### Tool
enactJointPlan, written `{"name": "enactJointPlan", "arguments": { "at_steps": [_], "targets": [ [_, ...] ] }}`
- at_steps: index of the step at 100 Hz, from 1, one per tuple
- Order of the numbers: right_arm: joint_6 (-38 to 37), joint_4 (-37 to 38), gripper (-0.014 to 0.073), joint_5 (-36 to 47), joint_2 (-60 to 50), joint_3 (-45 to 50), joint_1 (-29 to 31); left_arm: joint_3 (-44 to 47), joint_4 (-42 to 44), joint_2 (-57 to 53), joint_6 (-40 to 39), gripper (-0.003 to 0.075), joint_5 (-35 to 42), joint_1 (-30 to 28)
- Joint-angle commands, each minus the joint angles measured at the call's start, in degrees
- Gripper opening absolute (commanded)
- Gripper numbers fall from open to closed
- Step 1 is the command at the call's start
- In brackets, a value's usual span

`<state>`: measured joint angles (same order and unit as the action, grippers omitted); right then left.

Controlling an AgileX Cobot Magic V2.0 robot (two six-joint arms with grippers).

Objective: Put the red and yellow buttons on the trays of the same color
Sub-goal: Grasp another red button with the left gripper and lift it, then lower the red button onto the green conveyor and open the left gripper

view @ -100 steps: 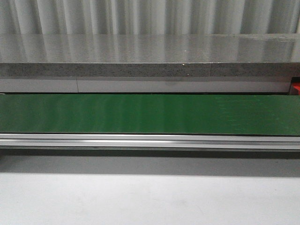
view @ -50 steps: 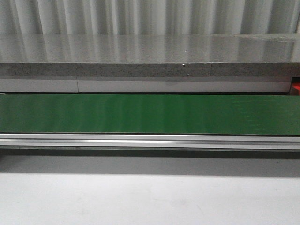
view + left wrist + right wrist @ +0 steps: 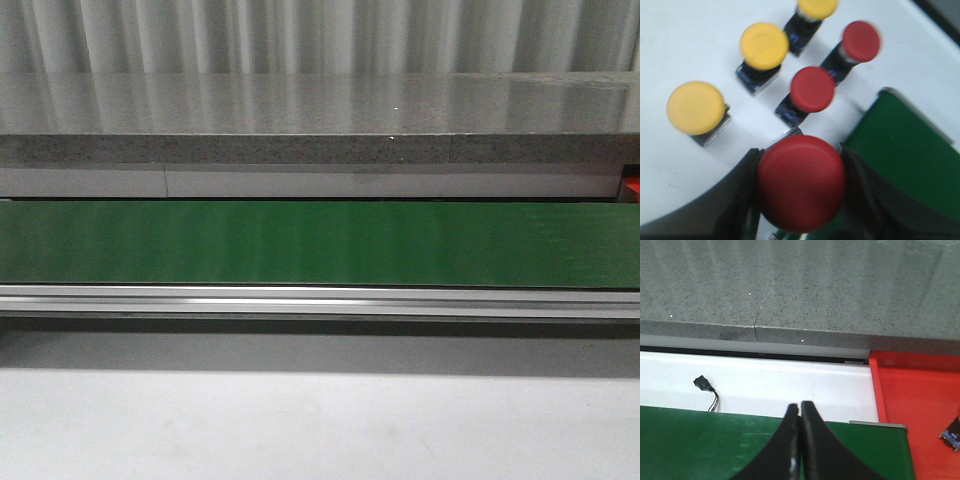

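In the left wrist view my left gripper (image 3: pixel 801 175) is shut on a big red button (image 3: pixel 801 182), its black fingers (image 3: pixel 742 195) pressed against both sides of the cap. Beyond it on the white surface stand two more red buttons (image 3: pixel 812 90) (image 3: pixel 860 41) and three yellow buttons (image 3: pixel 695 108) (image 3: pixel 764 45) (image 3: pixel 817 7). My right gripper (image 3: pixel 800 407) is shut with nothing in it, over the green belt (image 3: pixel 715 440). A red tray (image 3: pixel 920 405) lies past the belt's end, with a small part (image 3: pixel 953 434) on it. No yellow tray is in view.
The front view shows only the green conveyor belt (image 3: pixel 320 243), its aluminium rail (image 3: pixel 320 300), a grey stone ledge (image 3: pixel 320 150) behind and a sliver of red (image 3: pixel 632 188) at the far right. A small black connector with wires (image 3: pixel 705 387) lies on the white strip.
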<state>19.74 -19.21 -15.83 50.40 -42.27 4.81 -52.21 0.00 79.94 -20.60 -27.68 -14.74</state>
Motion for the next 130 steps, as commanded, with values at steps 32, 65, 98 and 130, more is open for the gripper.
{"name": "enactJointPlan", "arguments": {
  "at_steps": [32, 65, 98, 130],
  "targets": [
    [0.2, 0.0, -0.0068, 4.0, -0.7, -1.6, 0.0, -14.0, 0.0, -5.1, 8.9, -0.0020, -10.1, 7.1],
    [0.2, 0.0, -0.0068, 4.0, -0.7, -1.6, 0.0, -15.6, 0.0, 2.5, 10.9, -0.0020, -12.5, 9.7],
    [0.2, 0.0, -0.0068, 4.0, -0.7, -1.6, 0.0, -15.6, -0.7, 6.6, 10.9, -0.0020, -12.7, 10.6],
    [0.2, 0.0, -0.0068, 4.0, -0.7, -1.6, 0.0, -15.6, -0.8, 8.6, 10.9, -0.0020, -14.0, 10.6]
  ]
}}
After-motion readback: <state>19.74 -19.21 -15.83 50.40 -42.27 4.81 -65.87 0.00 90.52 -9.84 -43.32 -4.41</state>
